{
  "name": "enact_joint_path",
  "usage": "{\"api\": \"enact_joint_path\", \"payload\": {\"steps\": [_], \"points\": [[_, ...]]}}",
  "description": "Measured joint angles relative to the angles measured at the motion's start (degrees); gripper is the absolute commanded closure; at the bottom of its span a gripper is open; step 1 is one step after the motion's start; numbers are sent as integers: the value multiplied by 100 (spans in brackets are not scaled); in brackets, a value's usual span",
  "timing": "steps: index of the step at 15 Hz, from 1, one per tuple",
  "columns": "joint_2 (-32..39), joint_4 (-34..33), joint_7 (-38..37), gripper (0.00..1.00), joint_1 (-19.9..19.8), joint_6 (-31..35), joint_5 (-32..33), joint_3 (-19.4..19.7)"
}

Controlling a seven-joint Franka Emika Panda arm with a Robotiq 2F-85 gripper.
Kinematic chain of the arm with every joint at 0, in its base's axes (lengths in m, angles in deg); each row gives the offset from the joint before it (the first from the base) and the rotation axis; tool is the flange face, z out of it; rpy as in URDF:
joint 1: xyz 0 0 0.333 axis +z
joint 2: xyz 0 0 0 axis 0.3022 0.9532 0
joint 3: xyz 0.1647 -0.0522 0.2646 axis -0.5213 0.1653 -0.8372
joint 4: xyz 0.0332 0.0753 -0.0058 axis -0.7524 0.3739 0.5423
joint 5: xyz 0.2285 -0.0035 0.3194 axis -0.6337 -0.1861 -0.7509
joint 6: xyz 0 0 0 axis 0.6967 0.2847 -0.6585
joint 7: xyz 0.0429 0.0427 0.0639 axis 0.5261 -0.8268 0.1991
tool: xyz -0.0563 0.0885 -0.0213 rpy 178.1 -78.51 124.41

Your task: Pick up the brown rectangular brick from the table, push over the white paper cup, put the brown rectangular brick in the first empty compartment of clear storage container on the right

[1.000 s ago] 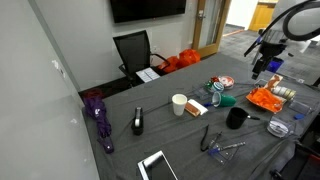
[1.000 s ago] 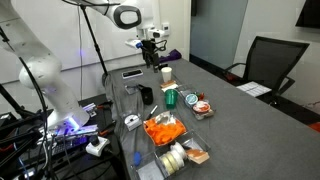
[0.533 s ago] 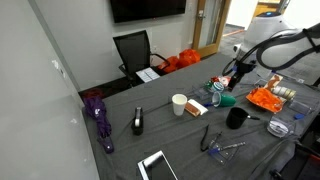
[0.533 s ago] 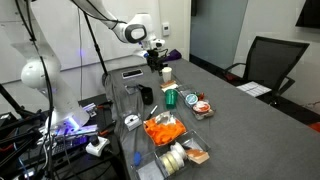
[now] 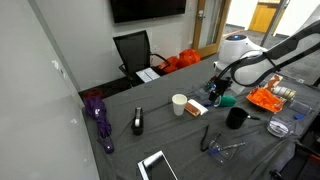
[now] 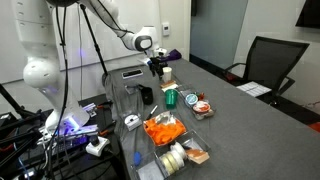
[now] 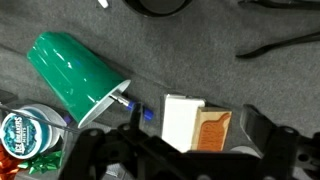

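So, brick: small dark brown rectangular brick (image 7: 213, 131) lying flat on the grey table (image 7: 250, 90), touching a pale flat rectangular piece (image 7: 180, 120).
Cup: plain white tapered paper cup (image 5: 179, 104), upright, near the brick.
Gripper: black Robotiq gripper (image 7: 185, 150) low over the brick, fingers (image 7: 268, 138) spread wide, holding nothing.
Hard to see: brick's lower edge lost against the dark gripper body; round printed tin (image 7: 20, 135) cut off at the frame edge.

Green cup (image 7: 75, 75) lies near the brick (image 7: 212, 130) (open tabletop (image 7: 200, 50) above).
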Motion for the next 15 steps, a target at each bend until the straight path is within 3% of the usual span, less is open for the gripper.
{"api": "enact_joint_path", "payload": {"steps": [6, 15], "points": [[724, -427, -94, 0, 64, 503, -640, -81], [893, -583, -372, 0, 102, 509, -627, -11]]}}
